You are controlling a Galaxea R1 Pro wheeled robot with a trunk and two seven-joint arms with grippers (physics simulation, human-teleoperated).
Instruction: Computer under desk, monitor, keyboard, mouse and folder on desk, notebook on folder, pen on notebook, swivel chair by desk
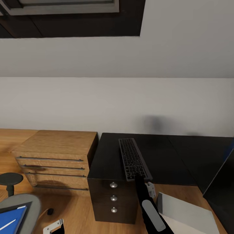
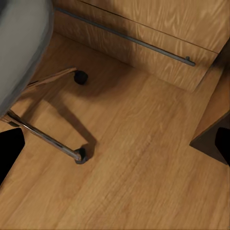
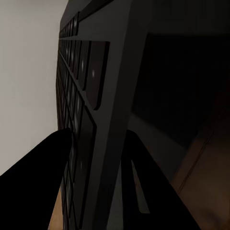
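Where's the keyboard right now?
In the head view the keyboard is held up lengthwise over the dark three-drawer unit, right of the light-wood chest, its near end at the right gripper.

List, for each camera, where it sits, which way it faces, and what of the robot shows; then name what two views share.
Head view: high on the robot, facing forward and down at the keyboard held over the dark three-drawer unit; right arm shows.
Left wrist view: low, facing the wood floor and swivel chair base.
Right wrist view: at the right pincer, shut on the keyboard's edge.
Shared: head and right wrist views both show the keyboard.
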